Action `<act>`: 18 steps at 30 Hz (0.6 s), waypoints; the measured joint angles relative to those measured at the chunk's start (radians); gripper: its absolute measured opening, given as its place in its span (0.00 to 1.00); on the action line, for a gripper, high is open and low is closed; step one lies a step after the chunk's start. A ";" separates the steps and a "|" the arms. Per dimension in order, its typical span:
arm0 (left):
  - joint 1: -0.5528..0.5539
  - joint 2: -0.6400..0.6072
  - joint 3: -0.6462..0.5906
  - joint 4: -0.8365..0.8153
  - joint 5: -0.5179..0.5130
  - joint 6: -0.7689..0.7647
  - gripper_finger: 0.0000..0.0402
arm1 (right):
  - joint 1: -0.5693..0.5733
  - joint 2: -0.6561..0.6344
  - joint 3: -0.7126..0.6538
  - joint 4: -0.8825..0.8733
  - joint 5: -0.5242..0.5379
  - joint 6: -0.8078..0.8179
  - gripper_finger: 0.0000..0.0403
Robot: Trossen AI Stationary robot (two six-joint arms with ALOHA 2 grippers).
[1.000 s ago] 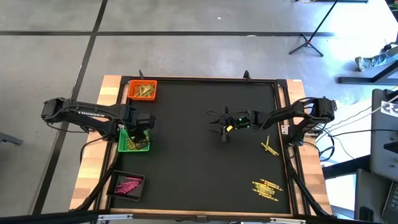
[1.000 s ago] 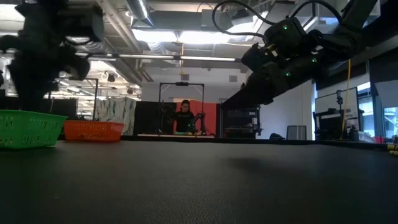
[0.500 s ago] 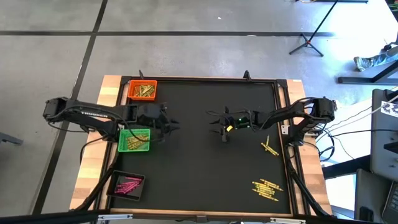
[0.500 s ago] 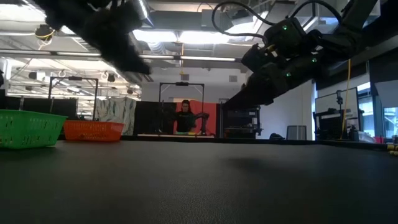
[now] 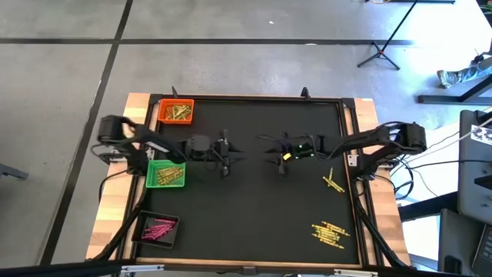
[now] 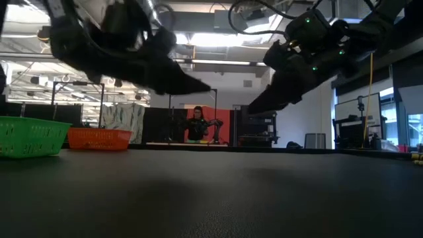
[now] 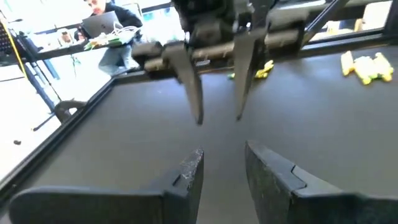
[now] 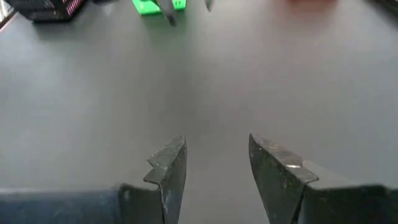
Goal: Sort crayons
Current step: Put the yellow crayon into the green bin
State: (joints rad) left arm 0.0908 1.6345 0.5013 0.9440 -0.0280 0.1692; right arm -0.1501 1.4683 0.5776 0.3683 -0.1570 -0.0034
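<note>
Loose yellow crayons lie flat on the black mat near its right edge, a few [image 5: 332, 183] and a larger bunch [image 5: 330, 233] nearer the front. More crayons lie in three trays at the left: gold ones in the orange tray [image 5: 176, 111], yellow ones in the green tray [image 5: 166, 174], pink ones in the black tray [image 5: 157, 228]. My left gripper [image 5: 234, 152] hangs over the mat's middle, open and empty [image 7: 221, 165], pointing almost level at my right gripper [image 5: 269, 152]. That one faces it, tilted down, open and empty [image 8: 214, 158].
The two grippers face each other closely above the mat's middle, as the low view shows for the left [image 6: 188, 82] and the right [image 6: 264, 102]. A raised rim [image 5: 350, 154] borders the mat. Beyond the far edge a person [image 6: 196, 125] sits in the room.
My left gripper has left its place over the green tray and swung toward the table's right, out over the mat's middle. It has tipped up from pointing down to almost level and rolled. Its fingers stay open. The right gripper has hardly moved.
</note>
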 joint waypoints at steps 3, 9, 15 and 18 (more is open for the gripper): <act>0.012 0.097 0.013 0.084 0.000 -0.005 0.25 | 0.000 -0.064 0.000 -0.147 0.000 0.040 0.42; 0.025 0.211 0.027 0.128 0.001 -0.006 0.25 | 0.002 -0.209 0.001 -0.455 -0.015 0.179 0.42; 0.029 0.226 0.026 0.117 -0.007 -0.006 0.25 | 0.039 -0.290 0.105 -0.947 0.057 0.312 0.42; 0.029 0.226 0.026 0.115 -0.008 -0.002 0.25 | 0.060 -0.296 0.158 -1.174 0.068 0.411 0.42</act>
State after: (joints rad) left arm 0.1193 1.8603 0.5270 1.0593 -0.0357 0.1669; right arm -0.0898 1.1721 0.7355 -0.8058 -0.0885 0.4080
